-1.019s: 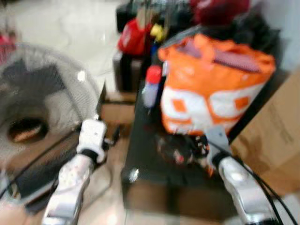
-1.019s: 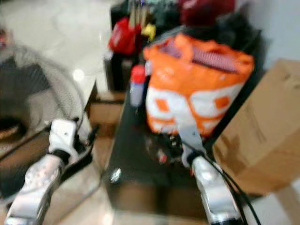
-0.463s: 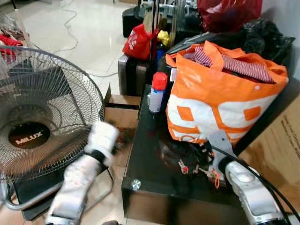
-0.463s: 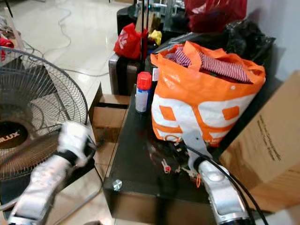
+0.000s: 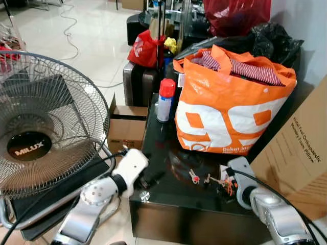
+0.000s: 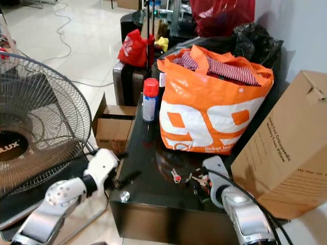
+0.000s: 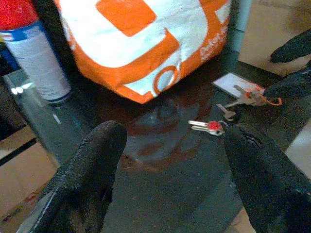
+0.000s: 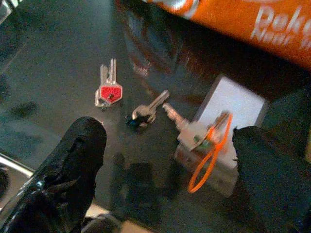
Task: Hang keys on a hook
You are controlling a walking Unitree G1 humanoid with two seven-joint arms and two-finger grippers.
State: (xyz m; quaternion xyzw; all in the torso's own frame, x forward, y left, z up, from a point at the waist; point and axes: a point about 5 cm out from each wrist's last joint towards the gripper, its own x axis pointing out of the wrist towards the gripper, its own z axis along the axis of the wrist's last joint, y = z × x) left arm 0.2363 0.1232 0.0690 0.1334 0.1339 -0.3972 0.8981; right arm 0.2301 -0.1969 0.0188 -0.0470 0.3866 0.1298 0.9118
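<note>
Three sets of keys lie on the black glass table [image 5: 166, 155]. One pair has a red head [image 8: 108, 90], a single silver key [image 8: 146, 112] lies beside it, and a bunch with an orange loop [image 8: 204, 141] rests against a white card [image 8: 234, 104]. My right gripper [image 8: 170, 179] hovers open above them, its fingers on either side of the bunch and the single key. My left gripper [image 5: 152, 179] is open well above the table's front left corner, pointing at the red keys [image 7: 209, 126] from a short distance.
An orange shopping bag [image 5: 232, 102] full of cloth stands right behind the keys, with a red-capped spray can [image 5: 164, 99] at its left. A large fan [image 5: 41, 127] stands left of the table. A big cardboard box [image 5: 299, 153] leans at the right, and a small box [image 5: 125, 130] sits on the floor.
The view has steadied and shifted. My left arm has swung in from beside the fan to the table's front left corner. The right gripper stays over the keys.
</note>
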